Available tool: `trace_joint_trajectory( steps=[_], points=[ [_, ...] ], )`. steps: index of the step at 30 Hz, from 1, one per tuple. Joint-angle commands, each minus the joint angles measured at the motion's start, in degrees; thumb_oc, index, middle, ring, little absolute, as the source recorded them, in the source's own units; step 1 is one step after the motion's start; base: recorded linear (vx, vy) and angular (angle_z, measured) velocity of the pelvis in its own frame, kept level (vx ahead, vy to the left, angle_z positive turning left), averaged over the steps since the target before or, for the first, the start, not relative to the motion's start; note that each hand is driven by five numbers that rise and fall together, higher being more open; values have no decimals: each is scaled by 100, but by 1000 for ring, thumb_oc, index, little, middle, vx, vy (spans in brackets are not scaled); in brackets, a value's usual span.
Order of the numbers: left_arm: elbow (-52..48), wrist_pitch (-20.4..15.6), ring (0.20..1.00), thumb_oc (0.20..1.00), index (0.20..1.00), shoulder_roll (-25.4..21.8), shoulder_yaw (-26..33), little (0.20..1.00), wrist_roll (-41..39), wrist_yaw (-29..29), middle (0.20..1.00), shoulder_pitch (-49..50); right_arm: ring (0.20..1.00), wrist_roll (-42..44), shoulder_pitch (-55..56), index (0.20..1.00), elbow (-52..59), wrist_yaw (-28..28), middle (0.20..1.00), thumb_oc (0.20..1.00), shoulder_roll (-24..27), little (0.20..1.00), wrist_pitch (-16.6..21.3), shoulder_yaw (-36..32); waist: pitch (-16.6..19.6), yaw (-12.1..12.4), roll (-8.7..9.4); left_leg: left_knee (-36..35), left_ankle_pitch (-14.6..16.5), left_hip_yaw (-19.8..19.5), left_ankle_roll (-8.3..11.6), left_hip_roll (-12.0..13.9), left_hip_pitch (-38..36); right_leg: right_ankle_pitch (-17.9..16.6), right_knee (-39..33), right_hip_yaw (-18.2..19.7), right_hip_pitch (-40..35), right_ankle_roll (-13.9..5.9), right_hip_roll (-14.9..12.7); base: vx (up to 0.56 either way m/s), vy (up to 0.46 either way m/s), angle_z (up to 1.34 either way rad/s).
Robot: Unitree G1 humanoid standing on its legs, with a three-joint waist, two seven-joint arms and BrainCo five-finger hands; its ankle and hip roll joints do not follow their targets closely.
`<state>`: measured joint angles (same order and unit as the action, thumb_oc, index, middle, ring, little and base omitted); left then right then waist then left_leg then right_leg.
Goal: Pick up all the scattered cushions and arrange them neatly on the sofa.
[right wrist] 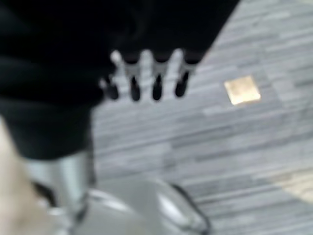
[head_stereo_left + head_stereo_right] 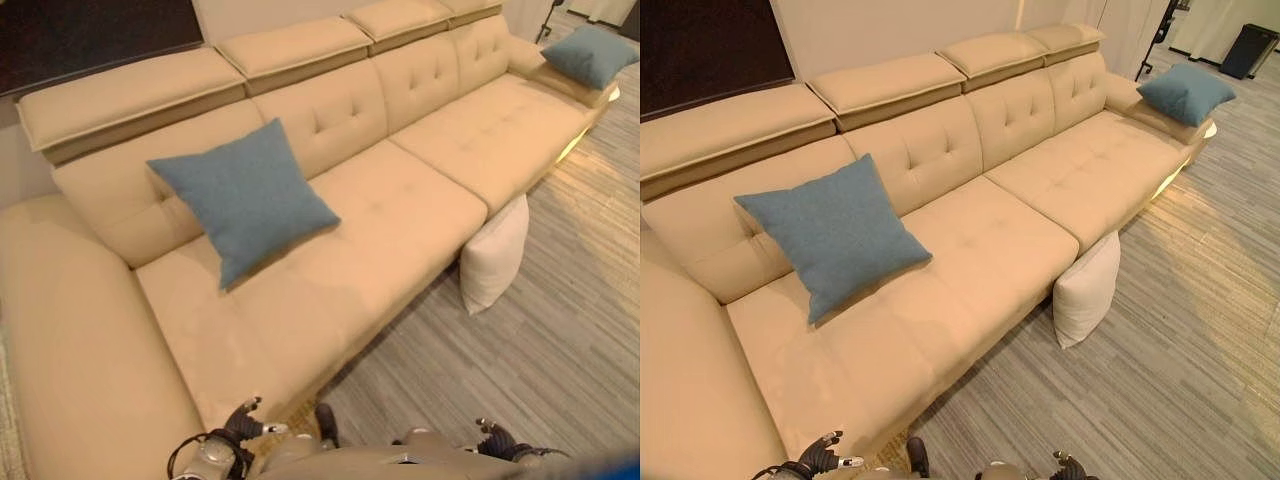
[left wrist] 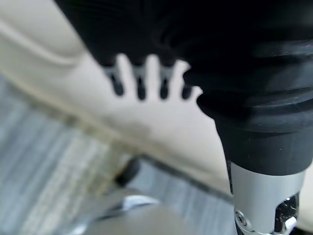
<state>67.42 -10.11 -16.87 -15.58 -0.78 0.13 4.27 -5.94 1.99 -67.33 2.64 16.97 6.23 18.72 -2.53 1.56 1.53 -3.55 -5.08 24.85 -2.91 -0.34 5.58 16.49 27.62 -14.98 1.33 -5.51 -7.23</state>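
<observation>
Both hands low and empty. Left robot hand [image 2: 243, 425] hanging just in front of the sofa [image 2: 400, 210] edge, fingers [image 3: 140, 83] loosely extended, holding nothing. Right robot hand [image 2: 497, 437] hanging over the grey plank floor [image 2: 560, 340], fingers [image 1: 156, 81] relaxed and straight, holding nothing also.

Three cushions to see. White cushion [image 2: 495, 255] standing on the floor, leaned against the sofa front, ahead of the right robot hand and well apart from it; seems the one remaining scattered piece. Blue cushion [image 2: 243, 200] already on the seat, leaned on the backrest, ahead of the left robot hand and up from it. Second blue cushion [image 2: 590, 55] far ahead and to the right, resting on the sofa's end part, far from both hands.

About handling, as a judgement: white cushion probably light, soft and puffy, giving way under pressure, not fragile. Fabric likely not slippery, but a shallow pinch on the flat face could slide off or take only loose cloth. Better to take hold at the upper edge or an upper corner, which stands free from the sofa, with fingers on one face and thumb on the other; or to press it between both hands on its two sides. Approach needed first, since no hand is near it.
</observation>
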Motion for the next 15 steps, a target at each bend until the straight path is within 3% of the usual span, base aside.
trace_joint_trajectory(
  steps=[1,4,6,8,9,12,15],
  points=[
    [-125,-84,1000,1000,1000,81,22,1000,9,-69,1000,-543,1000,72,-200,1000,167,56,1000,1000,122,1000,162,207,-9,-2,257,331,510,-981,268,124,-234,-1238,-2214,498,-106,-199,230,-122,-239,-108],
    [-223,-73,1000,1000,1000,154,-166,1000,-15,-69,1000,-711,1000,318,-130,1000,301,106,1000,1000,203,1000,201,179,-147,-208,286,842,377,-881,493,433,193,-1238,-2598,724,-149,-10,442,-184,-220,-27],
    [-253,-88,1000,1000,1000,190,-241,1000,-44,-43,1000,-733,1000,399,-110,1000,266,115,1000,1000,227,1000,191,167,-214,-250,287,987,423,-1167,531,446,244,-1281,-2627,870,-94,43,479,-176,-74,-19],
    [-221,-111,1000,1000,1000,376,-376,1000,-222,68,1000,-764,1000,542,-139,1000,150,136,1000,1000,258,1000,196,108,-271,-160,317,1073,743,-2530,500,11,191,-1562,-2782,1329,51,-17,517,-152,1,-57],
    [-192,-93,1000,1000,1000,433,-380,1000,-222,62,1000,-770,1000,573,-125,1000,100,154,1000,1000,246,1000,181,53,-211,-188,294,998,785,-2638,457,-52,158,-1631,-2860,1461,94,-71,530,-52,64,-114],
    [-89,-71,1000,1000,1000,511,-357,1000,-201,80,1000,-734,1000,718,-144,1000,-47,170,1000,1000,202,1000,142,-84,-142,-236,240,729,819,-2395,341,-61,-11,-1838,-2892,1988,318,-176,543,-40,174,-153],
    [-62,-64,1000,1000,1000,514,-347,1000,-185,86,1000,-736,1000,726,-162,1000,-74,185,1000,1000,154,1000,113,-121,-168,-243,222,504,806,-2120,268,-51,-121,-1968,-2855,2192,526,-294,520,-49,124,-113]
  ],
)
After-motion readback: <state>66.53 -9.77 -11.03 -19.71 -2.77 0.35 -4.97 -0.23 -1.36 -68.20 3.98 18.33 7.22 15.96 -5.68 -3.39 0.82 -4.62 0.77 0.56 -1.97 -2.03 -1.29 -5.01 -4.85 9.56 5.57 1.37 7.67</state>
